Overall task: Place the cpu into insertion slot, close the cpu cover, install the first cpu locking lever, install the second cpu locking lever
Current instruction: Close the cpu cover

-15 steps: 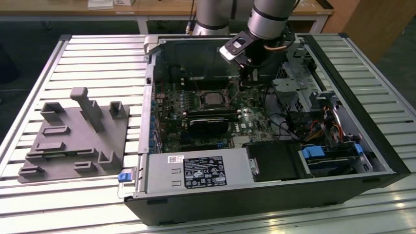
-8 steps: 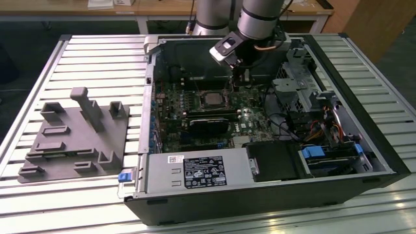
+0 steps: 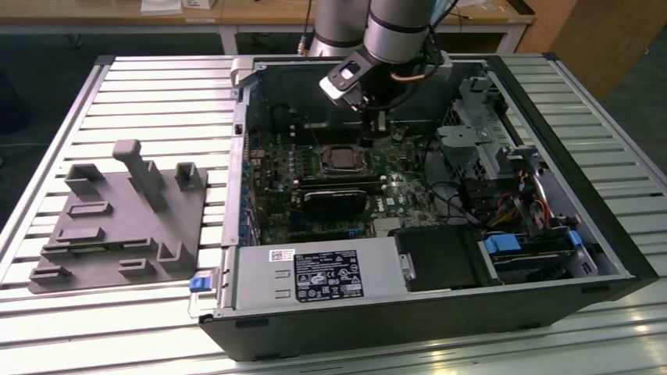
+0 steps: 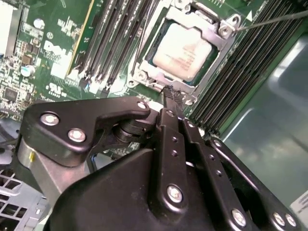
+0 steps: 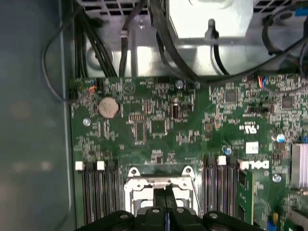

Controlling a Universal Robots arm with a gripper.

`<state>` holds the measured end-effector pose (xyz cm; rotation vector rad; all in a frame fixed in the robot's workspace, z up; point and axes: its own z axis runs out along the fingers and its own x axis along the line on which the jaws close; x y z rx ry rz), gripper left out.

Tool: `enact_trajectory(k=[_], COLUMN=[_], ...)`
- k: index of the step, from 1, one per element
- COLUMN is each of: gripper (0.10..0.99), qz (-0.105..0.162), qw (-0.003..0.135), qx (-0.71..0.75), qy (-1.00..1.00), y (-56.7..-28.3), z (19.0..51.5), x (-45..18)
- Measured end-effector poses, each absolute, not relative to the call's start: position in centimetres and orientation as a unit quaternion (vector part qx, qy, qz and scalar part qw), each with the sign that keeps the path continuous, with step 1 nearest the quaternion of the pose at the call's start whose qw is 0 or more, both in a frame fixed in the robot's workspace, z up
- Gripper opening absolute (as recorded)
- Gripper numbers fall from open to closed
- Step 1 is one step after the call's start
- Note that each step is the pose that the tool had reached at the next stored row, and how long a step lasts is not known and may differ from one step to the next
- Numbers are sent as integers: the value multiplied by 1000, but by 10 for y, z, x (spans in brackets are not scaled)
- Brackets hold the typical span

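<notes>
Cpu (image 4: 185,50) is seen seated flat in the insertion slot (image 3: 320,159) on the green circuit board (image 5: 159,125), its pale metal face turned up. The cpu cover (image 4: 216,65) is laid down around the chip as a silver frame, and the face is left showing through the cut-out centre. A thin metal rod (image 4: 269,21) is seen running away from one corner of the frame; whether it is latched cannot be told.

The gripper (image 4: 169,91) is held low inside the open computer case (image 3: 583,234), with its fingertips just beside the edge of the cover, at or very near the frame. The two fingers are pressed together and nothing is seen clasped between them.

Long black memory slots (image 4: 115,43) are found on both sides of the insertion slot. A round coin battery (image 5: 108,107) is noted elsewhere on the board, well apart from the chip.

The case is laid on its side on a slatted metal table (image 3: 156,86). A grey moulded fixture (image 3: 115,219) is set on the table towards the exterior view's left, apart from the case.
</notes>
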<state>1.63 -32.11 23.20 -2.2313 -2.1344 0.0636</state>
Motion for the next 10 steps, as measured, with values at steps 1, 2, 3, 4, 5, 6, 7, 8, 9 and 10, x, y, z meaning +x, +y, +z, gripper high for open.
enact_trajectory(k=[1, 2, 3, 4, 5, 6, 7, 8, 9, 10], gripper=[106, 106, 106, 106, 106, 106, 106, 106, 106, 106], qz=[20, 20, 19, 17, 14, 11, 8, 5, 3, 1], qw=[26, 26, 25, 23, 20, 17, 14, 12, 10, 8], qx=[-722, -722, -722, -722, -722, -722, -723, -723, -722, -723], qy=[-691, -691, -691, -691, -691, -691, -691, -691, -691, -691], y=[-321, -321, -321, -321, -321, -321, -321, -321, -321, -321], z=[232, 232, 232, 232, 231, 231, 230, 230, 229, 228], x=[15, 14, 13, 11, 9, 7, 5, 2, 0, -3])
